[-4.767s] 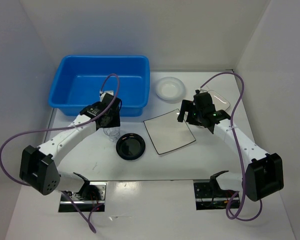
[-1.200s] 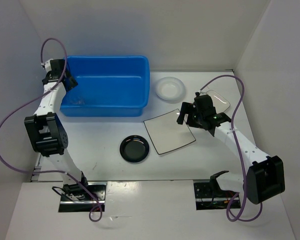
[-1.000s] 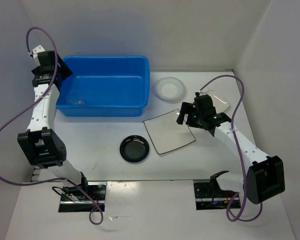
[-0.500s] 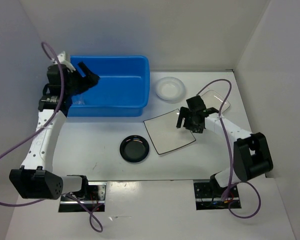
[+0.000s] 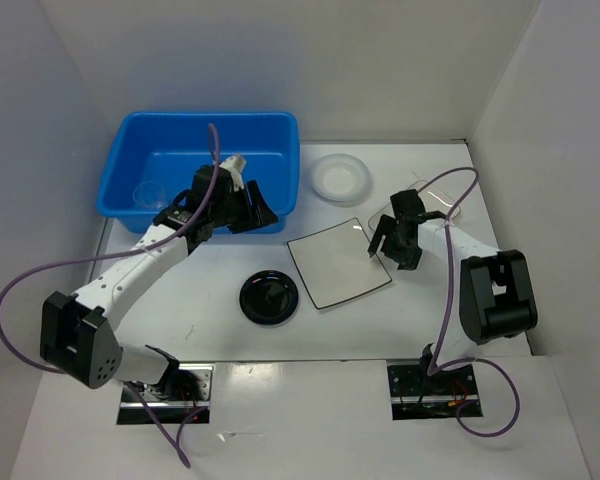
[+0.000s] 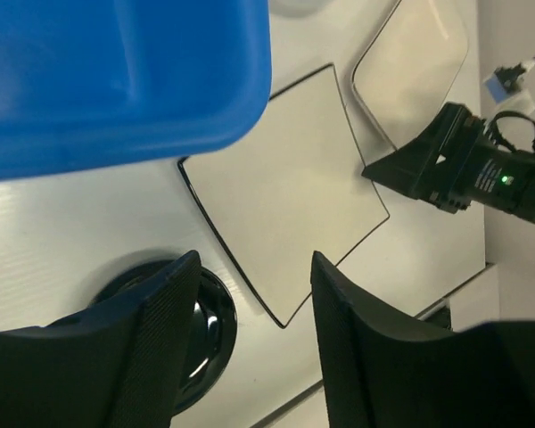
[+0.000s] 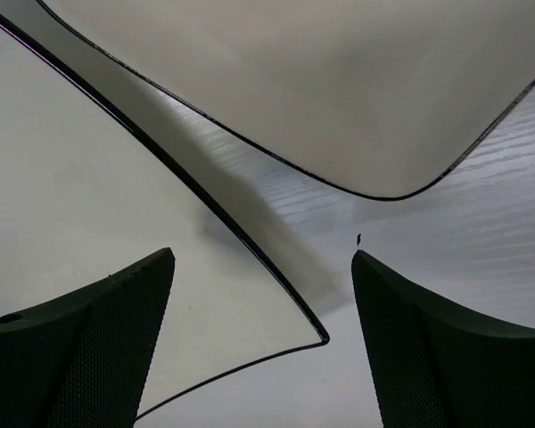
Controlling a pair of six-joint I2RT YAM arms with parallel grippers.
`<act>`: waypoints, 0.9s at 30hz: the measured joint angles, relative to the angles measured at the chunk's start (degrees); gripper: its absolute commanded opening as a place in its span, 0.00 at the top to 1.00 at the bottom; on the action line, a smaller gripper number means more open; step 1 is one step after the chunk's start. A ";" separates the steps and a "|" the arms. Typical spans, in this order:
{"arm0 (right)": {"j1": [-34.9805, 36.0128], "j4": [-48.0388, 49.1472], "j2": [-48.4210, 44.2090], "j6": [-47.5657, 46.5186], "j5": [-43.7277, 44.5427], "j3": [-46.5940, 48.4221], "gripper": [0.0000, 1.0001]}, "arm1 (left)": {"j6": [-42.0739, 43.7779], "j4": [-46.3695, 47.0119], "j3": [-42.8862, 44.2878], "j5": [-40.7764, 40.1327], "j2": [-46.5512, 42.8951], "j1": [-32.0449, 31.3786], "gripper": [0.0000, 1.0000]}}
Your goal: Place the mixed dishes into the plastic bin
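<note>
The blue plastic bin [image 5: 200, 150] stands at the back left and holds the small clear cup [image 5: 147, 193]. My left gripper [image 5: 252, 214] is open and empty, just in front of the bin's right end. In the left wrist view my left gripper [image 6: 254, 259] hangs above the square white plate [image 6: 285, 187] and the black saucer [image 6: 196, 330]. My right gripper [image 5: 382, 240] is open and low over the square plate's [image 5: 335, 265] right corner. In the right wrist view the plate's corner [image 7: 89, 205] lies between my open jaws [image 7: 260, 259]. The pale plate [image 7: 321, 80] lies just beyond.
The black saucer [image 5: 269, 298] sits on the table in front of the bin. The round white bowl [image 5: 340, 177] sits at the back, right of the bin. The pale plate [image 5: 430, 205] lies behind my right arm, partly hidden. White walls close in both sides.
My left arm carried the clear cup to the bin's left end, left it inside, then swung back to the bin's front right. My right gripper lowered toward the square plate's corner.
</note>
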 measured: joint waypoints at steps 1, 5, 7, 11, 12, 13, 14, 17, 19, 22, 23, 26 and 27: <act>-0.42 0.15 0.44 -0.31 -0.74 0.00 0.16 | -0.44 0.02 -0.15 0.02 1.01 -0.85 0.42; -1.25 0.63 3.13 -1.53 -5.44 0.02 0.16 | -1.05 0.04 -0.42 -1.42 3.63 -2.64 0.52; -1.51 0.79 3.98 -2.43 -8.09 0.02 0.16 | -1.09 0.11 -0.42 -2.91 4.37 -3.28 0.54; -2.38 1.20 4.15 -3.96 -12.81 -0.02 0.19 | -1.07 0.42 -0.42 -4.74 6.21 -4.22 0.57; -3.06 1.44 4.17 -4.31 -14.10 -0.04 0.21 | -1.05 0.42 -0.42 -5.05 6.75 -4.37 0.57; -3.82 1.62 4.17 -4.72 -15.26 -0.13 0.23 | -1.05 0.42 -0.42 -5.25 7.32 -4.48 0.57; -4.81 1.90 4.17 -5.07 -16.57 -0.28 0.23 | -1.05 0.39 -0.42 -5.46 7.82 -4.55 0.57; -8.17 2.38 4.15 -5.64 -20.22 -0.87 0.26 | -1.05 0.39 -0.42 -5.73 8.41 -4.63 0.57; -10.16 2.51 4.17 -6.03 -22.14 -1.36 0.27 | -1.07 0.39 -0.42 -6.01 8.44 -4.63 0.58; -12.28 2.54 4.63 -6.60 -24.90 -1.81 0.31 | -1.03 0.39 -0.39 -6.82 8.90 -4.81 0.58; -12.57 2.56 4.96 -6.69 -25.73 -1.86 0.34 | -1.03 0.39 -0.39 -7.10 9.18 -4.85 0.58; -12.63 2.54 6.32 -6.99 -28.02 -1.95 0.39 | -1.03 0.35 -0.39 -7.72 10.08 -5.01 0.58; -12.63 2.56 6.64 -7.06 -28.72 -1.95 0.43 | -1.03 0.35 -0.39 -7.89 10.29 -5.01 0.58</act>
